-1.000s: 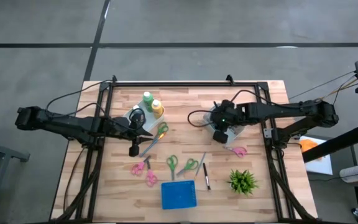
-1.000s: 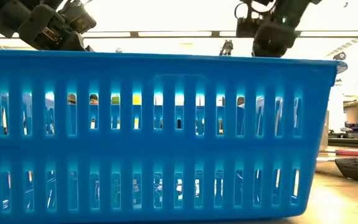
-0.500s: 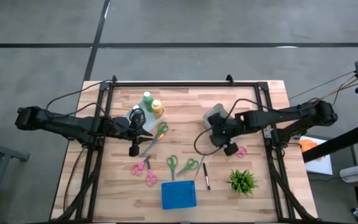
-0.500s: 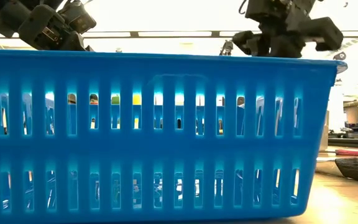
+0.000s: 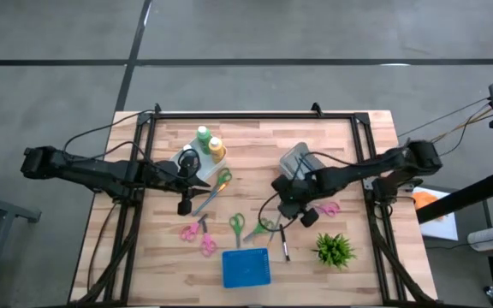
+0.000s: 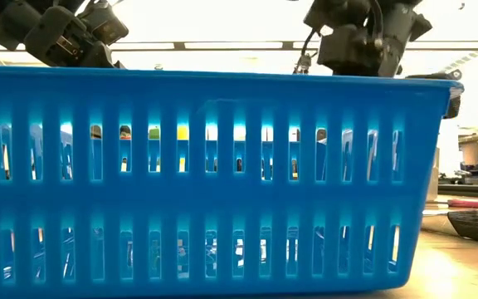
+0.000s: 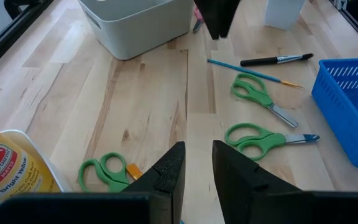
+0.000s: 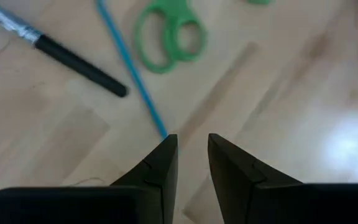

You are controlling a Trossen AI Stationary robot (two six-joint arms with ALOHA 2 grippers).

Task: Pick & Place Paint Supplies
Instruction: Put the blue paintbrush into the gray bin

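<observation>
- Since the earlier frame, the right arm has swung away from the white bin [image 5: 295, 159] toward the near middle of the worktop [image 5: 255, 137]; the left arm has not moved.
- High view: the right pincer [image 5: 286, 208] is now over the blue brush [image 5: 276, 224] and the dark brush [image 5: 284, 243], which lie side by side between the green scissors [image 5: 258, 228] and the small potted plant [image 5: 334, 249].
- High view: the left pincer [image 5: 204, 182] is at the left of the middle, just beside the green bottle [image 5: 203, 135] and the yellow-orange bottle [image 5: 216, 149], which stand together at the far left part. A blue basket [image 5: 246, 268] sits at the near edge, and pink scissors [image 5: 193, 230] lie to its left.
- Low view: the basket wall fills almost all of the picture. Above its rim, only dark parts of both arms show.
- Left wrist view: the left pincer [image 7: 197, 167] has its two fingers [image 7: 168, 175] close together with a narrow gap, and nothing is between them. Farther off lie two green scissors [image 7: 258, 93], the blue brush [image 7: 253, 73], the dark brush [image 7: 276, 60] and the white bin [image 7: 140, 25].
- Right wrist view: the right pincer [image 8: 192, 148] also shows only a narrow gap and holds nothing. One end of the blue brush [image 8: 131, 70] lies just in front of its tips, and the dark brush [image 8: 67, 57] lies beside it, near the handles of a green scissors [image 8: 169, 35].
</observation>
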